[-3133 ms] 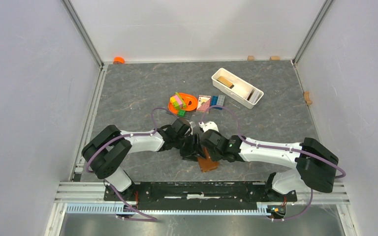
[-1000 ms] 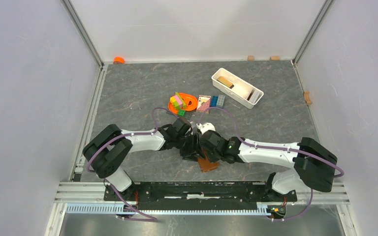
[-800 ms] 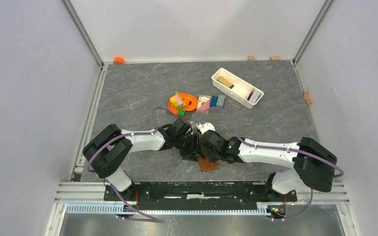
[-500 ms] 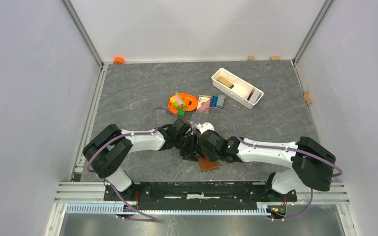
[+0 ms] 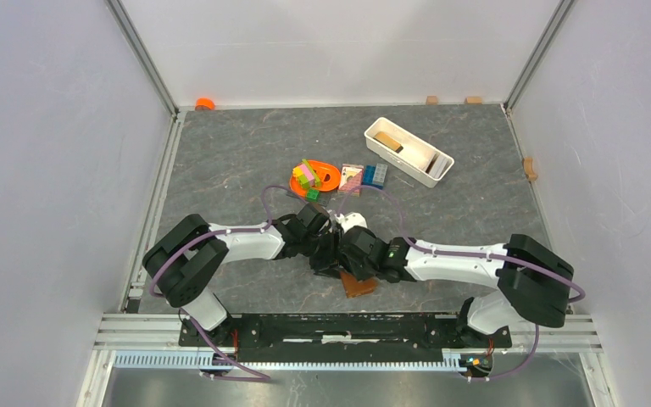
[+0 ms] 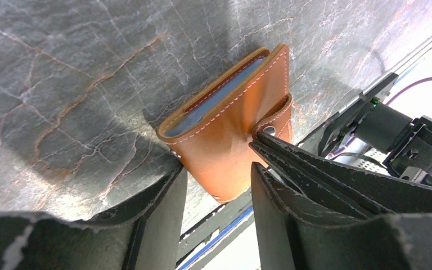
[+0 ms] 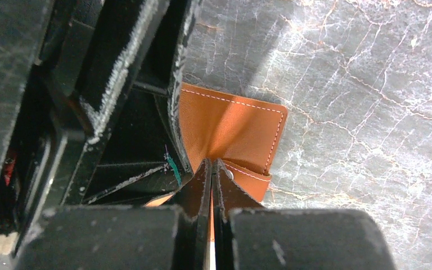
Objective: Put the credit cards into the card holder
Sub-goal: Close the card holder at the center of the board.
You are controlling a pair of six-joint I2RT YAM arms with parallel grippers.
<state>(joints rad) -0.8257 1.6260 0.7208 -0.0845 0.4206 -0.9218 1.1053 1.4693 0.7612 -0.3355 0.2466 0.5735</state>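
Note:
The card holder [image 5: 361,286], a brown leather wallet, lies folded on the table near the front, between the two arms. From the left wrist its open edge shows a light blue credit card [image 6: 216,100] tucked inside. My left gripper [image 6: 219,169] straddles the card holder [image 6: 230,132], a finger against each side of it. My right gripper [image 7: 211,164] is shut. Its tips press on the card holder [image 7: 236,126] beside the snap strap [image 7: 246,179]. Seen from above, both the left gripper [image 5: 328,254] and the right gripper [image 5: 347,264] crowd over the wallet and hide most of it.
A white tray [image 5: 398,162] with a tan block stands at the back right. An orange plate [image 5: 329,174] with toy bricks, a pink-and-white block [image 5: 351,176] and blue bricks [image 5: 376,174] lie mid-table. The metal rail [image 5: 347,326] runs just in front of the wallet.
My right arm has crept a little to the left, its gripper still shut at the wallet. The left arm and the card holder have hardly moved.

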